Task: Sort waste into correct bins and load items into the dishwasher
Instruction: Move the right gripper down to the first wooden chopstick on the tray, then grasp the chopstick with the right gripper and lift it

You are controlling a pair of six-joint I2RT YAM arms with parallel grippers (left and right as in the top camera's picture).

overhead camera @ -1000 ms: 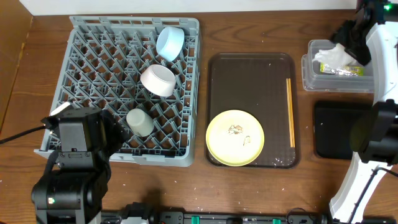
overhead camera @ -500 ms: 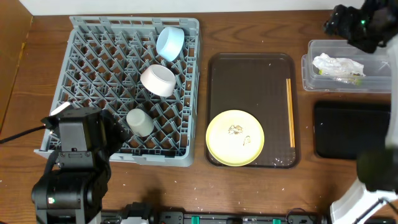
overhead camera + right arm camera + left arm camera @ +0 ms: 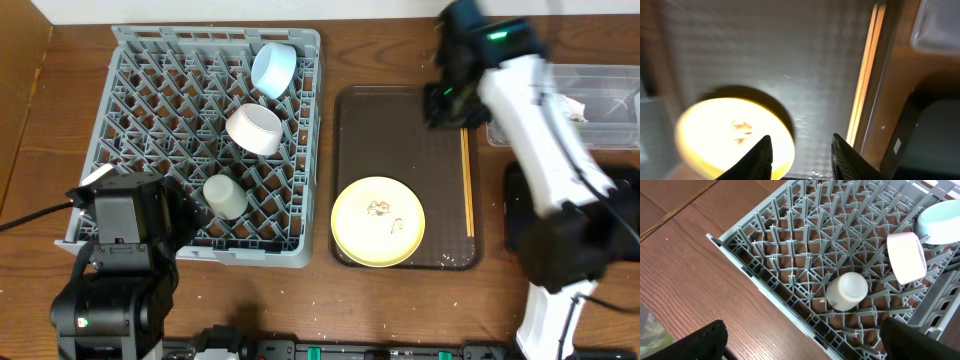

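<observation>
The grey dish rack (image 3: pixel 150 80) holds a blue bowl (image 3: pixel 273 68), a white bowl (image 3: pixel 254 128) and a small cup (image 3: pixel 225 197). A brown tray (image 3: pixel 400 120) carries a yellow plate (image 3: pixel 378 222) with food scraps and two chopsticks (image 3: pixel 466 180) along its right side. My right gripper (image 3: pixel 445 105) hovers blurred over the tray's upper right. In the right wrist view the gripper (image 3: pixel 802 160) is open and holds nothing, with the plate (image 3: pixel 730 135) to its left and the chopsticks (image 3: pixel 865 75) to its right. My left gripper (image 3: pixel 805 350) stands wide open over the rack's (image 3: pixel 790 255) near corner, close to the cup (image 3: pixel 847 291).
A clear bin (image 3: pixel 600 100) at the far right is partly hidden by my right arm. A black bin (image 3: pixel 520 210) sits below it, beside the tray. My left arm (image 3: pixel 125 225) covers the rack's lower left corner. Bare wood surrounds the rack.
My right arm has swung left from the clear bin to above the tray, and its jaws have narrowed. The crumpled white waste stayed in the bin. The left arm has not moved.
</observation>
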